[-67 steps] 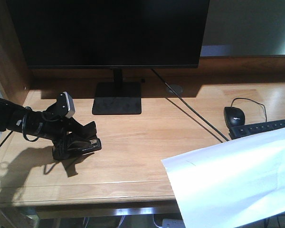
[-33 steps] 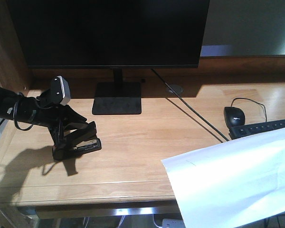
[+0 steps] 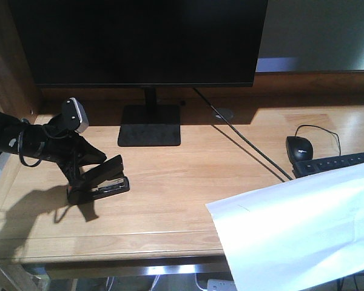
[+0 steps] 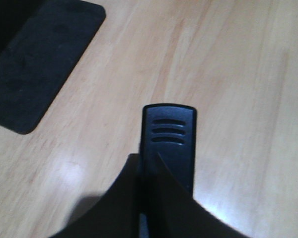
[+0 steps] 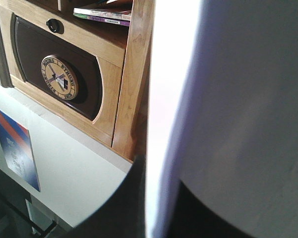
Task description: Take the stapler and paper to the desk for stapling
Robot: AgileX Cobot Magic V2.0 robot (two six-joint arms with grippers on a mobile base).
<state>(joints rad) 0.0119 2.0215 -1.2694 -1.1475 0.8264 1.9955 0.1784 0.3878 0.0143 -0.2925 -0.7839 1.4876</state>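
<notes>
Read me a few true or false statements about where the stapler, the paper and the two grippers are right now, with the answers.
1. The stapler is on the left part of the desk. True.
2. The paper lies under the stapler. False: it is at the far right, apart from the stapler, pinched in the right gripper.
3. The left gripper hangs well clear of the stapler. False: its fingers close on the stapler's rear end.
4. A mouse sits next to a keyboard on the right. True.
</notes>
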